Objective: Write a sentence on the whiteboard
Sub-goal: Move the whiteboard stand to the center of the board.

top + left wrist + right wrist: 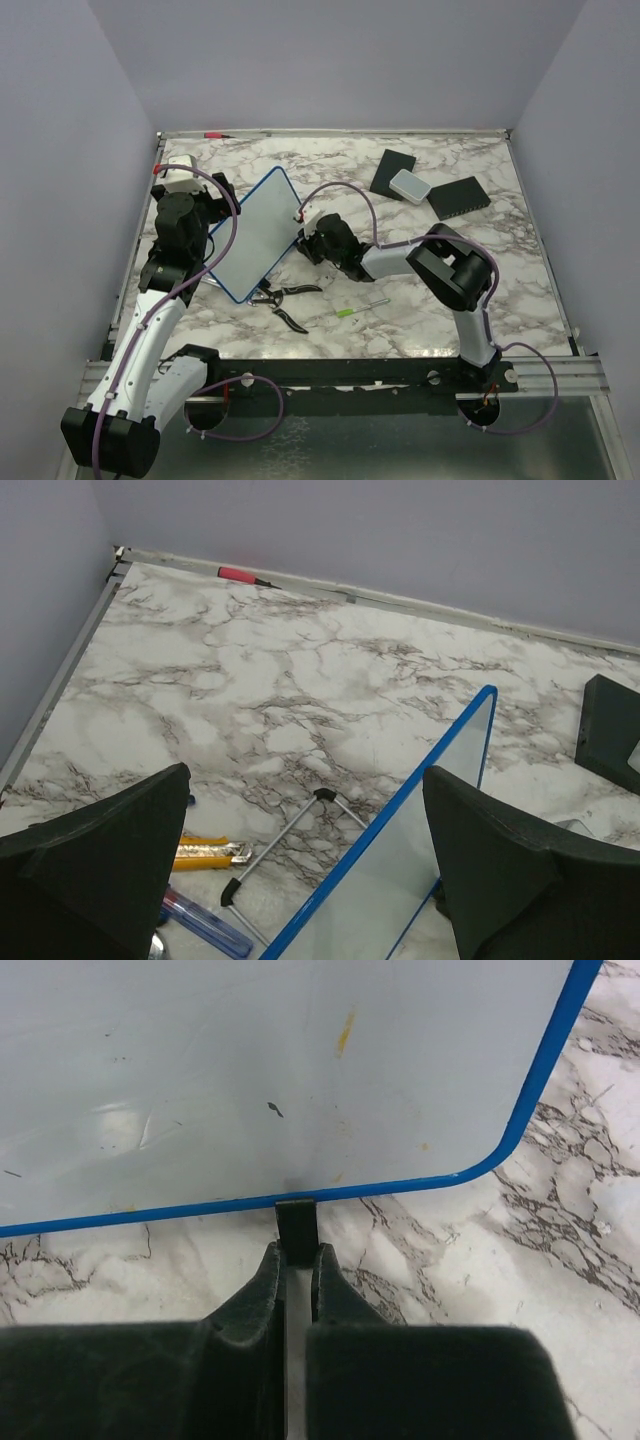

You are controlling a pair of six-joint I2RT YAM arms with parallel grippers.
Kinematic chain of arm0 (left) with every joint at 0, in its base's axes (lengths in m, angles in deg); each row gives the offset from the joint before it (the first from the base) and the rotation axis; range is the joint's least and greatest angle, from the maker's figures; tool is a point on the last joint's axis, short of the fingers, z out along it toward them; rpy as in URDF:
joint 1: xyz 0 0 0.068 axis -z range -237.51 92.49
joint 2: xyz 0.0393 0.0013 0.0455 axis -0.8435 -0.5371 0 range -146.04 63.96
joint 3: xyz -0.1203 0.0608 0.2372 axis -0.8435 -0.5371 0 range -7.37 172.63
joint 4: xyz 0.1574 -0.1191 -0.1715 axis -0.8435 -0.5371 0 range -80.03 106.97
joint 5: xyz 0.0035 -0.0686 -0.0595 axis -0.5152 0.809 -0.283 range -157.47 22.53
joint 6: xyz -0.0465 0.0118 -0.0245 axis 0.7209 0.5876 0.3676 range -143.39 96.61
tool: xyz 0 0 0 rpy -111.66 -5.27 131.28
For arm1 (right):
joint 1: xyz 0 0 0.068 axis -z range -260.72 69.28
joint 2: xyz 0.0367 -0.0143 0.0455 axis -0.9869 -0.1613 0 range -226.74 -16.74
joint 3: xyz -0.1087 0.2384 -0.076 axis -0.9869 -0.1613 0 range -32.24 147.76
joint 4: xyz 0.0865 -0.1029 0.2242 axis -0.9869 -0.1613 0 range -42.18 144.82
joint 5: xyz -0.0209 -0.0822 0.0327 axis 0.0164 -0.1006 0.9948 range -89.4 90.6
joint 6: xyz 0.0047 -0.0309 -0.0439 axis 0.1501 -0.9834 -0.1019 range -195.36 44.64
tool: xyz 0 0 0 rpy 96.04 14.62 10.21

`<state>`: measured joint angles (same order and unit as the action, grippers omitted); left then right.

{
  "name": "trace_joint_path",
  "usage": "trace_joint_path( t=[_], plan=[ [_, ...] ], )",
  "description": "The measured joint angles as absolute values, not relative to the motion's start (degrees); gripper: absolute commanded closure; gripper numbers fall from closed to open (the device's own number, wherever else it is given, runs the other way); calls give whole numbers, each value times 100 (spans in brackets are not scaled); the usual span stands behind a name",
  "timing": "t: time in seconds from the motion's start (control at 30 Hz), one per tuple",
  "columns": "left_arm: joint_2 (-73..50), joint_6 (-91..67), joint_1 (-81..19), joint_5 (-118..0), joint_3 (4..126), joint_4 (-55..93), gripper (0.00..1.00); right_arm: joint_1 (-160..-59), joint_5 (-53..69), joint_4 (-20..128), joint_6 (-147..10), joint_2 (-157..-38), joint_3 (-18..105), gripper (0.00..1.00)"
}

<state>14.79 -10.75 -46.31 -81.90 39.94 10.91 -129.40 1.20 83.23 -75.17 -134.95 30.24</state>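
Small dark piece (297,1228) at the right jaws' tips, perhaps a clip; whiteboard (250,1080) top out of frame.

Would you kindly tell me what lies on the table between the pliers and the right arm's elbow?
A thin green-tipped pen lies there, touching neither; the top external view shows it.

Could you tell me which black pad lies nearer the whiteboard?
The squarer black pad, left of the pale box; the longer pad lies farther right of the whiteboard.
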Motion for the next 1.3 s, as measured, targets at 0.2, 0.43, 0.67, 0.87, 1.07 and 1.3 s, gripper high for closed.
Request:
trace_joint_path(
  t=[0.2, 0.43, 0.67, 0.87, 1.07, 1.3],
  plan=[
    [1479, -1066, -4631, -8188, 3970, 1091, 1, -13004, -359, 8458, -7338, -13132, 2473, 99],
    [1503, -1053, -4631, -8186, 3970, 1093, 1, -12986, -973, 8432, -7281, -12769, 2001, 99],
    [1512, -1053, -4631, -8184, 3963, 1093, 1, -12800, -1137, 8441, -7194, -12621, 1802, 100],
    [1516, -1053, -4629, -8184, 3963, 1093, 1, -12534, -1228, 8478, -7150, -12431, 1544, 99],
    [1516, -1061, -4620, -8142, 3937, 1102, 1, -12488, -1263, 8561, -7128, -12396, 1461, 48],
    [1525, -1262, -4489, -7963, 3941, 1128, 1, -12457, -1384, 8366, -7150, -11808, 1238, 24]
  ],
)
